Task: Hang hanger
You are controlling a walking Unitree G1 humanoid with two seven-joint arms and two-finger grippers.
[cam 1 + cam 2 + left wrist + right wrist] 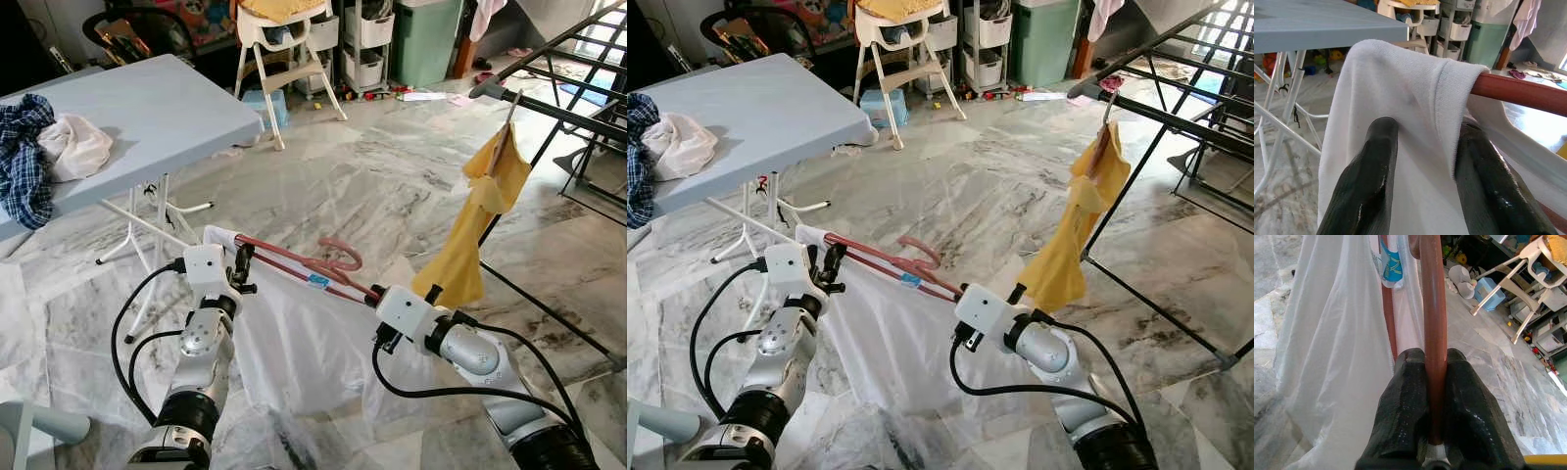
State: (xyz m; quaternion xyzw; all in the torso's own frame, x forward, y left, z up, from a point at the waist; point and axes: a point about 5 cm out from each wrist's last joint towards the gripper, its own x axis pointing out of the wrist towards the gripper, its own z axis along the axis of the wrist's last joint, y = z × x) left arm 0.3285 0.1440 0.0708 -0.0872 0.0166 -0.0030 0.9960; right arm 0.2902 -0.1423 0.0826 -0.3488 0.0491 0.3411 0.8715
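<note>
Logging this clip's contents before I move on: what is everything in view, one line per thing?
hanger: one, reddish-brown, held by the right claw
white garment: one, draped on the hanger
yellow garment: one, hanging on the drying rack
drying rack: one, black, right
table: one, light blue, left
clothes pile: checked blue and white, on the table
high chair: one, white, behind
left claw: open at the hanger's cloth-covered end
right claw: shut on the hanger

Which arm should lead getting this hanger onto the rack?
Probably the right. The right claw is shut on the bare hanger bar and is nearer the drying rack. The left claw is open at the white shirt at the far end.
</note>
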